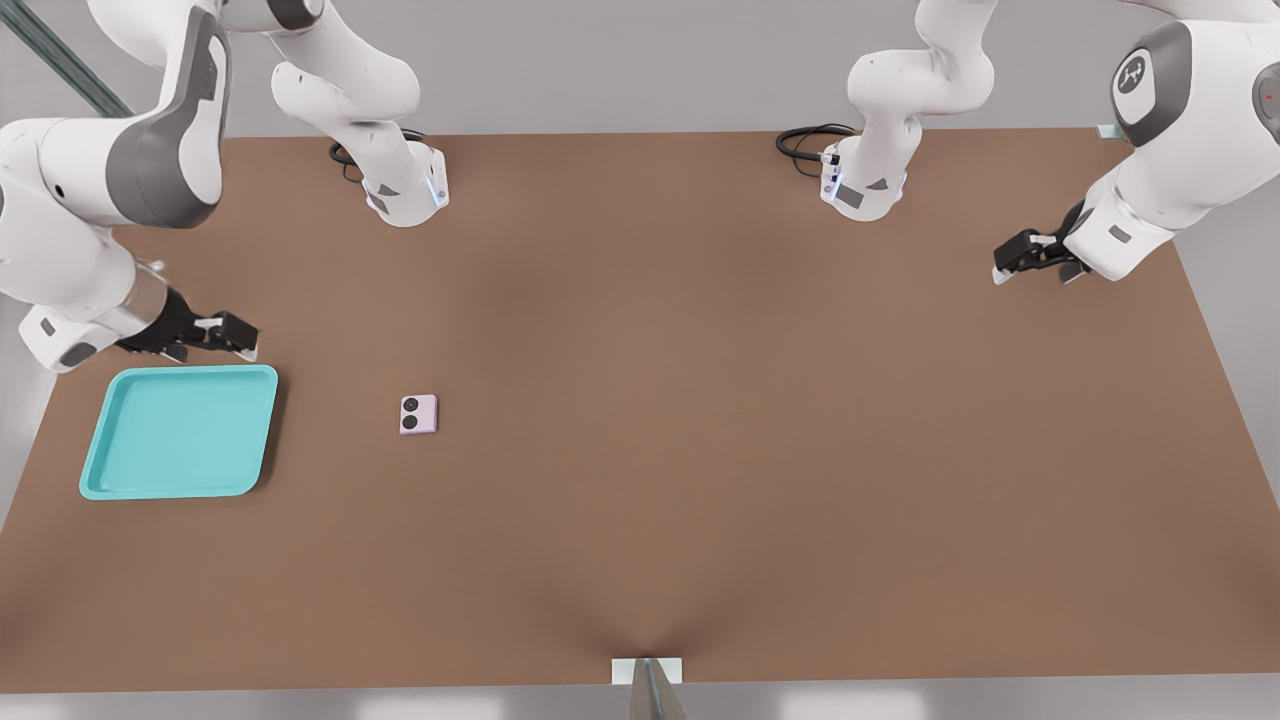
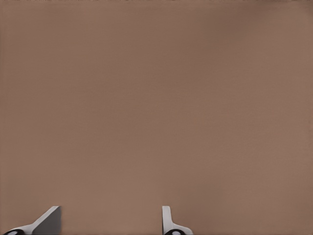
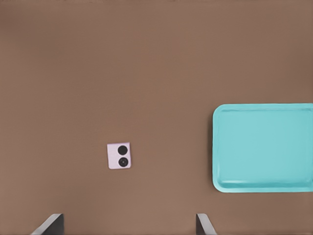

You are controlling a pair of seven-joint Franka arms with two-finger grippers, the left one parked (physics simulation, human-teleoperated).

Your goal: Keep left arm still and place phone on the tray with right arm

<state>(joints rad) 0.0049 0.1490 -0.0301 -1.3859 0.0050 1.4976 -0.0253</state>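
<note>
The pale pink-lilac phone [image 1: 418, 414] lies flat on the brown table, lenses up, a short way toward the front view's right from the turquoise tray [image 1: 180, 430]. Nothing lies in the tray. My gripper [image 1: 240, 338] hovers just behind the tray's far right corner, well apart from the phone. In the right wrist view the phone [image 3: 119, 155] sits beside the tray [image 3: 264, 147], and the gripper [image 3: 128, 226] is open, its two fingertips [image 3: 51, 223] wide apart with nothing between them.
The parked left arm's gripper [image 1: 1025, 256] hangs at the front view's far right. Two arm bases [image 1: 405, 190] [image 1: 865, 185] with black cables stand along the table's back edge. A small bracket [image 1: 647, 672] sits at the front edge.
</note>
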